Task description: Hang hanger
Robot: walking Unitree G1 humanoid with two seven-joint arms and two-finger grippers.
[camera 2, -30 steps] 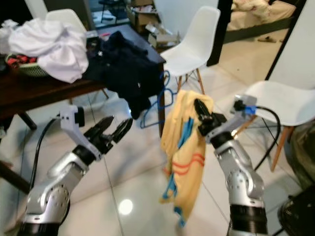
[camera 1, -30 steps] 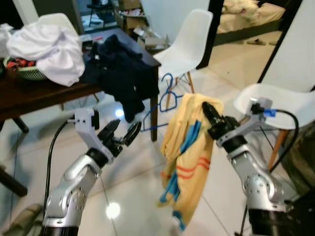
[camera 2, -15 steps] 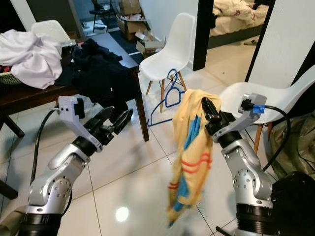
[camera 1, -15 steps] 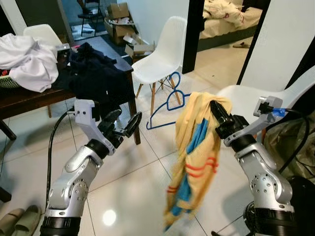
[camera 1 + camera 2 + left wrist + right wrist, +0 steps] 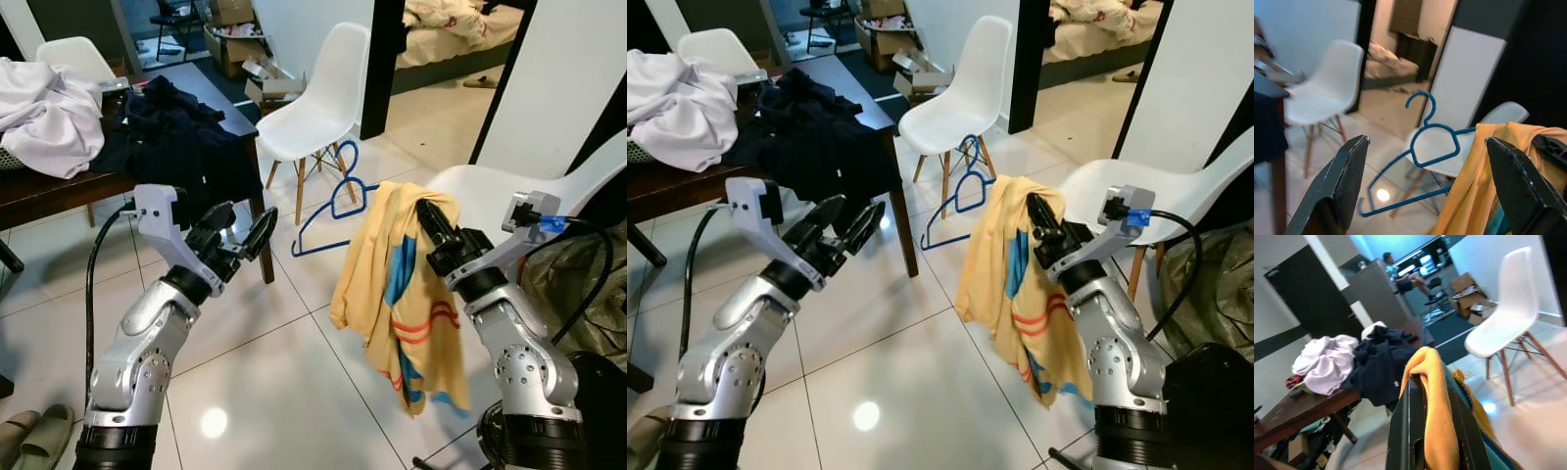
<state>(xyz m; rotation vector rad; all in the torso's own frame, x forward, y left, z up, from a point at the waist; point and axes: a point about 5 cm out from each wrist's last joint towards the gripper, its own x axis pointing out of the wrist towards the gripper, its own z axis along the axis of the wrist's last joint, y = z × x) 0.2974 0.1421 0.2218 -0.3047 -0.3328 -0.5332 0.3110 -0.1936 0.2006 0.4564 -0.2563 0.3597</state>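
A blue wire hanger hangs in the air with a yellow shirt with blue and orange stripes draped beside it. Its hook and one arm stick out to the left of the shirt. My right gripper is raised at chest height and shut on the top fold of the yellow shirt. My left gripper is held up to the left of the hanger, open and holding nothing, its fingers pointing toward the hanger.
A dark wooden table at the left carries dark clothes and white laundry. White chairs stand behind and at the right. Shoes lie on the tiled floor. A person sits far off.
The camera has turned right, so the table slid left. The shirt's hanging bottom has swung out to the right. Both grippers keep their states.
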